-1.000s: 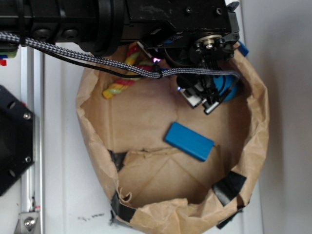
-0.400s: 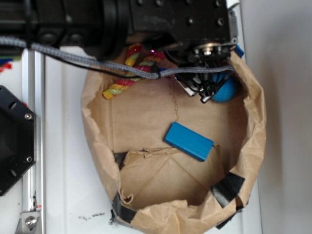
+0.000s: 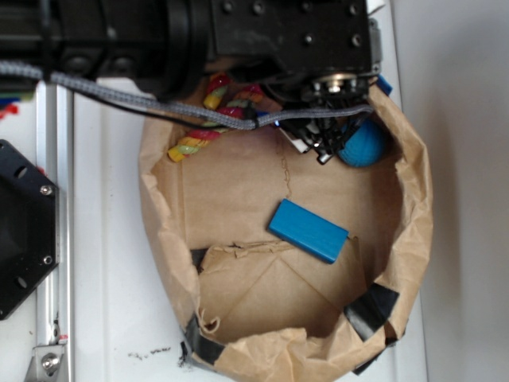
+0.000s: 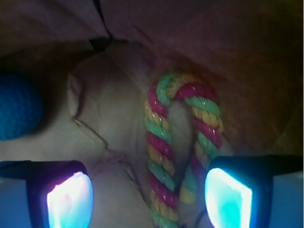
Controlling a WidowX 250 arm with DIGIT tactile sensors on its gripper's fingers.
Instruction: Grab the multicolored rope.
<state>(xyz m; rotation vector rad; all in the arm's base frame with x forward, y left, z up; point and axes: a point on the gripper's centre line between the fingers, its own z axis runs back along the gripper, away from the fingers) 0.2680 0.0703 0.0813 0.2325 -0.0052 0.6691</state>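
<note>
Exterior: the rope (image 3: 208, 121) is seen at the bag's (image 3: 163, 231) upper left, largely hidden by the arm (image 3: 199, 36) and its cable (image 3: 119, 95); only both ends and some bands are seen. The gripper (image 3: 322, 147) is mostly masked. A blue ball (image 3: 363, 145) and blue block (image 3: 308, 231) lie inside.

Wrist: the rope (image 4: 164, 156), U-bent, lies between the parted fingers (image 4: 228, 197), untouched. One lower end is cut off; the ball (image 4: 19, 111) is cropped left.
</note>
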